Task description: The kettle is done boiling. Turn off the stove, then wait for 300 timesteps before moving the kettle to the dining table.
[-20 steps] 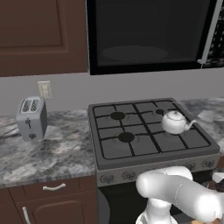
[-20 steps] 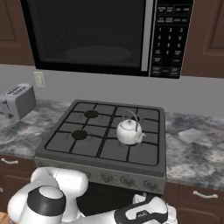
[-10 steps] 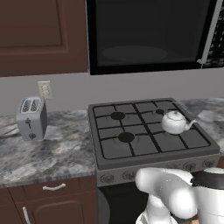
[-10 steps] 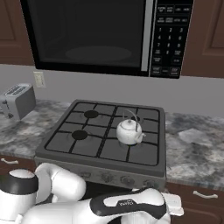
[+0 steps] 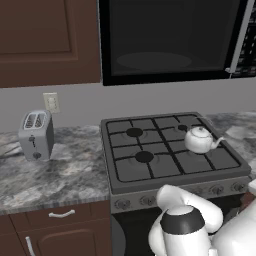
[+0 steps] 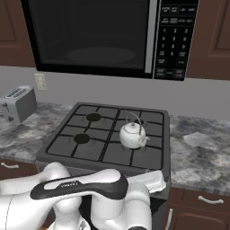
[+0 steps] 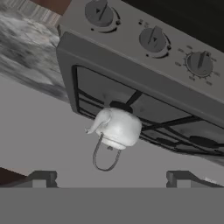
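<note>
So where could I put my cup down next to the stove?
The grey marbled worktop between the toaster and the stove lies bare. So does the stretch right of the stove. On the grates, the kettle takes the right side; the left burners are free.

the kettle [image 5: 199,139] sits on the stove [image 5: 170,150], on the right front burner, spout toward the right. a microwave [image 6: 108,36] hangs above the stove. the toaster [image 5: 35,134] stands on the counter [image 5: 50,170] left of the stove, below a wall outlet [image 5: 50,102]. knobs [image 7: 153,39] line the stove's front.
</note>
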